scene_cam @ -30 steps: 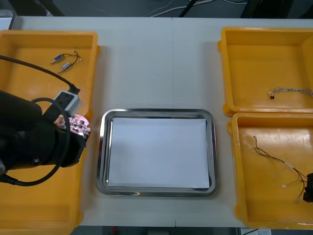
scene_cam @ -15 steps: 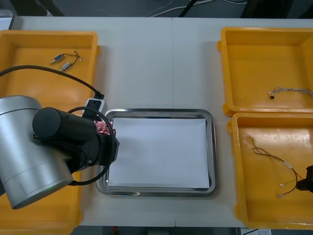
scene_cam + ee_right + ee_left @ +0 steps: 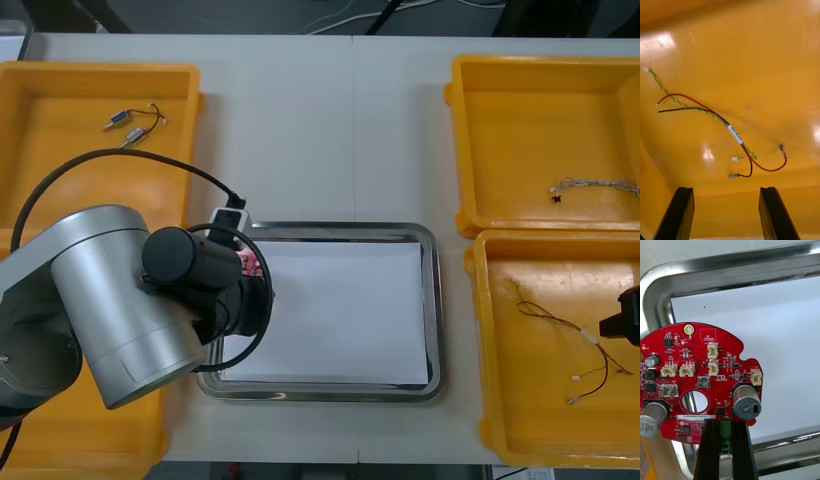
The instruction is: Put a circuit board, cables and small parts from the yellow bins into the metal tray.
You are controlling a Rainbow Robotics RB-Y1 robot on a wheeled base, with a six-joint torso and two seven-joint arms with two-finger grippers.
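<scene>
Front view, left arm: how does it sit?

– Its grey forearm reaches from over the near-left bin (image 3: 120, 445) across the left rim of the metal tray (image 3: 320, 229), with the wrist turned downward. The left hand (image 3: 725, 423) hangs over the tray's left part.

And its grip?

– Clenched on the circuit board (image 3: 722, 352). In the left wrist view the 2 black fingers (image 3: 709, 453) stand close together, pinching the board's edge at a green connector (image 3: 725, 433).

What differs from 0.5 s ago?

– The left arm has swung to the right. Then the board sat over the tray's left rim. Now it is farther in, above the white inside. 1.0 s ago it was over the near-left bin. The right hand (image 3: 625, 318) has also shifted toward the far side within the near-right bin (image 3: 500, 400).

How does the board look?

– Round and red, held roughly flat with its component side up. It carries white connectors, 2 silver-topped cylinders and a gold-ringed hole near the rim. A bigger hole sits nearer the fingers, and the tray shows through it.

And the right hand?

– Released, its 2 fingers well apart. It hovers above a red and yellow cable (image 3: 735, 137) that lies on the bin floor and touches neither finger. In the far-left bin (image 3: 60, 80) lie small metal parts (image 3: 130, 125).
</scene>
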